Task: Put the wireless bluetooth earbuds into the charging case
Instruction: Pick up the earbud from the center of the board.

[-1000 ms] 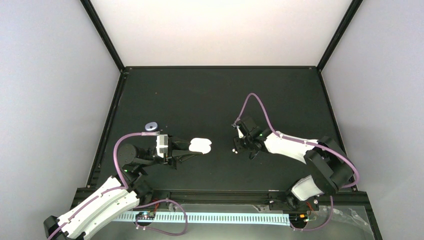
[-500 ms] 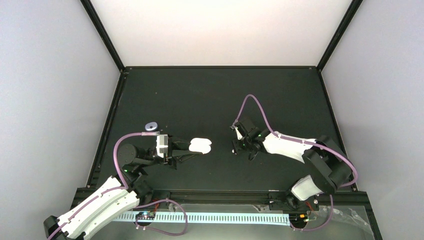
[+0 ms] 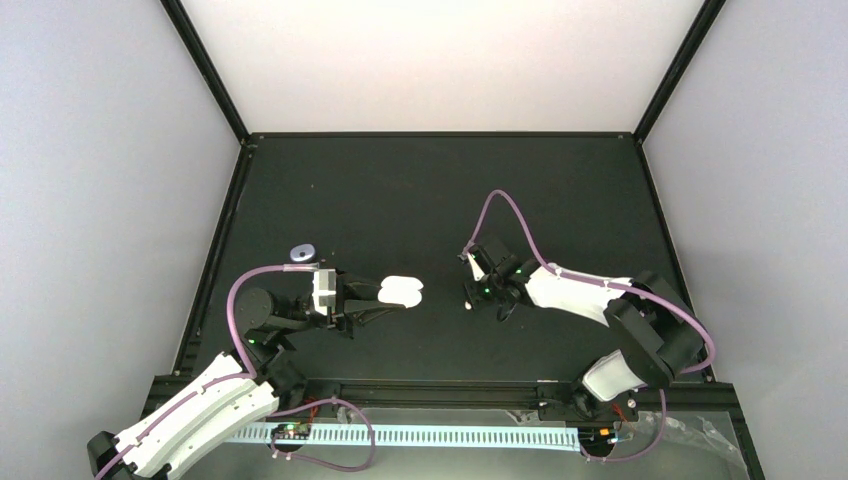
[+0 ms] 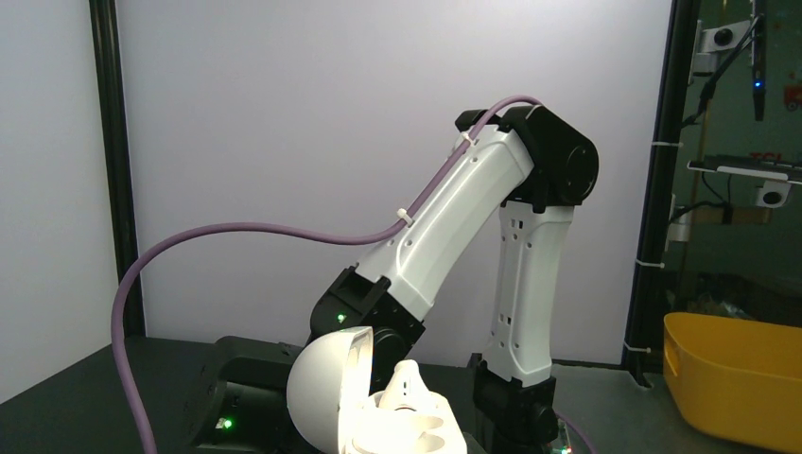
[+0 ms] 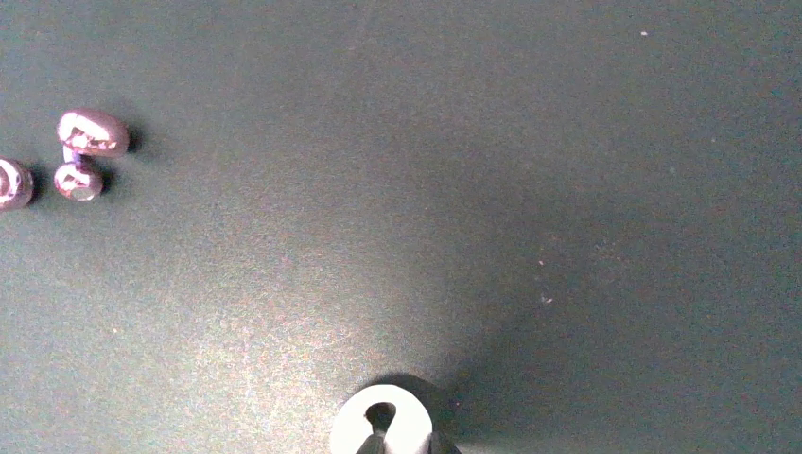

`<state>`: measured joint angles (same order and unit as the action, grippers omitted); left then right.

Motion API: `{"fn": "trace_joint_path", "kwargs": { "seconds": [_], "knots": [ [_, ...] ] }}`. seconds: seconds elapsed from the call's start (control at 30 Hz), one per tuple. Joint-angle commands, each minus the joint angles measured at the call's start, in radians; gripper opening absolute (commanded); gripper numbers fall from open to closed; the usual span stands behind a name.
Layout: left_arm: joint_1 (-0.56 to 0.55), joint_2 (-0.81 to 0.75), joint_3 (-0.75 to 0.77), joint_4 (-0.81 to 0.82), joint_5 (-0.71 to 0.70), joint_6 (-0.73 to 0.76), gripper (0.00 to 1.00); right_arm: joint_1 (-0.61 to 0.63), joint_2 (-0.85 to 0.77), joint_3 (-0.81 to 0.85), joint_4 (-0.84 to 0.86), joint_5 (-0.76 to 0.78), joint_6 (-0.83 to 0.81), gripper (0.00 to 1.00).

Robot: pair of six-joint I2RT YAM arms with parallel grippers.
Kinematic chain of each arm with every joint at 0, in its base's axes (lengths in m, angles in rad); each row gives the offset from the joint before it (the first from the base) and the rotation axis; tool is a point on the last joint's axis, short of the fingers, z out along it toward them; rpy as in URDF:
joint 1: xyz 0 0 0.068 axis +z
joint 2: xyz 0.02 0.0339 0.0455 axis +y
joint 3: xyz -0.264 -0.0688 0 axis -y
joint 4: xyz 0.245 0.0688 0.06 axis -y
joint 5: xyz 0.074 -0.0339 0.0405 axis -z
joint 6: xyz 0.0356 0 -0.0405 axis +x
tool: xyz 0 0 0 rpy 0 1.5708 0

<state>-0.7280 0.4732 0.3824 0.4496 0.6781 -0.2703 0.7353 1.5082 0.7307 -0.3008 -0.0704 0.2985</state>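
Our left fingers (image 3: 384, 296) are clamped on the open case (image 3: 408, 290), held left of centre on the near side; one bud (image 4: 408, 376) seems seated in it. Our right fingers (image 3: 471, 291) stand narrow about the loose bud (image 5: 381, 427) on the counter (image 3: 400, 190), right of the case; whether they grip it we cannot tell. We should pinch it squarely, lift straight, then line it up over the free well.

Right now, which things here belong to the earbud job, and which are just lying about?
Job: case, open, in the left claw; earbud by the right claw.
Lying about: lavender oval near the left arm; shiny purplish bits on the table; yellow bin off the table.
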Motion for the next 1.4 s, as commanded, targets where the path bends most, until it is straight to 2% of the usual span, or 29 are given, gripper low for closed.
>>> {"fn": "trace_joint_path", "kwargs": {
  "seconds": [0.0, 0.23, 0.5, 0.77, 0.83, 0.93, 1.17, 1.3, 1.37],
  "knots": [
    [-0.005, 0.002, 0.009, 0.014, 0.016, 0.006, 0.02, 0.009, -0.012, -0.001, 0.005, -0.020, -0.014, 0.08],
    [-0.006, 0.002, 0.009, 0.014, 0.017, 0.006, 0.02, 0.012, -0.047, -0.005, -0.005, -0.016, -0.003, 0.02],
    [-0.007, 0.002, 0.009, 0.015, 0.016, 0.008, 0.01, 0.011, -0.162, -0.026, -0.020, 0.023, 0.050, 0.02],
    [-0.009, 0.013, 0.011, 0.008, -0.008, 0.021, 0.02, 0.016, -0.427, 0.020, -0.117, 0.135, 0.078, 0.02],
    [-0.010, 0.029, 0.015, 0.017, -0.010, 0.022, 0.02, 0.016, -0.450, 0.039, -0.141, 0.139, 0.069, 0.02],
    [-0.010, 0.055, 0.026, 0.020, -0.006, 0.018, 0.01, 0.016, -0.430, 0.031, -0.153, 0.134, 0.067, 0.03],
    [-0.011, 0.045, 0.024, -0.004, -0.010, 0.024, 0.02, 0.000, -0.308, -0.071, -0.042, 0.146, 0.145, 0.09],
    [-0.014, 0.020, 0.021, -0.029, -0.018, 0.030, 0.02, -0.041, -0.188, -0.090, 0.011, 0.086, 0.185, 0.10],
    [-0.014, 0.009, 0.021, -0.041, -0.021, 0.035, 0.02, -0.041, -0.175, -0.109, 0.047, 0.046, 0.198, 0.15]
  ]
}}
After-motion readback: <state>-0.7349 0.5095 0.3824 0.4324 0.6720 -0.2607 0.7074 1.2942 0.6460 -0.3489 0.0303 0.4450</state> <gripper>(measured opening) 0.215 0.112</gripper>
